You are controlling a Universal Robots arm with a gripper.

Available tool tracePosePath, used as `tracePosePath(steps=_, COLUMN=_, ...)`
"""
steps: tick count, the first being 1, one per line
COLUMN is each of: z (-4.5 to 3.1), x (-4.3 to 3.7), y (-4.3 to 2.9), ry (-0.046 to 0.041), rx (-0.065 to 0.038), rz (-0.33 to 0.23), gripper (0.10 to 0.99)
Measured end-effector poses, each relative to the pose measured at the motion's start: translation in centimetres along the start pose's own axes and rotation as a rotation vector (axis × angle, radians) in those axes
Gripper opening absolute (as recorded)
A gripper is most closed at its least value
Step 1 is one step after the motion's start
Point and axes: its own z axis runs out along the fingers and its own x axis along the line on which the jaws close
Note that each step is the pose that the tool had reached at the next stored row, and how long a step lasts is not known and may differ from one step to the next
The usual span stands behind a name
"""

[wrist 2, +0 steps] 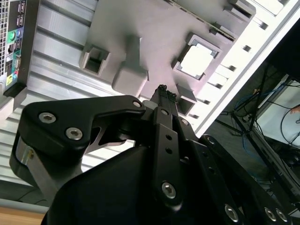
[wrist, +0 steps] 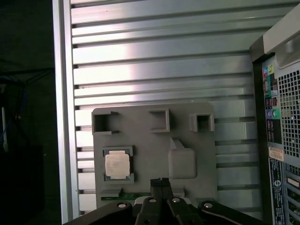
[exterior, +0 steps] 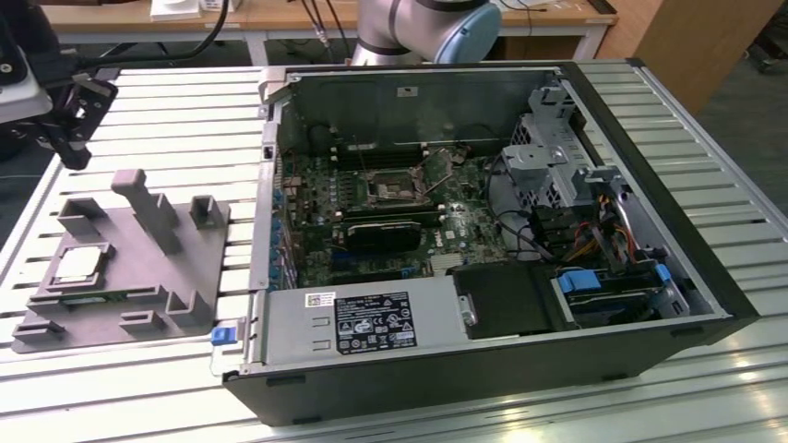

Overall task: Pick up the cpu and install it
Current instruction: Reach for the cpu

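Currently the closed, empty end effector (wrist: 161,181) hangs near the grey fixture block (wrist: 150,150) holding the cpu (wrist: 117,165); lowered shut, it could knock the cpu askew.

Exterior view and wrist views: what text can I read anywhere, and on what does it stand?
Power supply label: print too small to read.
Small sticker left of it: too small to read.
Rear-panel stickers, in the first wrist view: blurred, unreadable.
cpu: no legible marking.
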Motion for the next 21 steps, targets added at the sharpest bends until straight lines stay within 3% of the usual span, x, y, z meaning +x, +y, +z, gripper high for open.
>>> tracePosePath(steps=10, z=0.48, x=1.95, y=-0.41, ry=-0.0018, rx=0.0, rz=0.0, gripper=0.106)
tracePosePath(steps=16, z=0.78, x=3.32, y=-0.53, ry=-0.0374, rx=-0.003, rz=-0.002, gripper=0.106)
tracePosePath(steps=21, z=1.06, x=4.54, y=-0.63, ry=-0.0429, rx=-0.003, rz=-0.002, gripper=0.106)
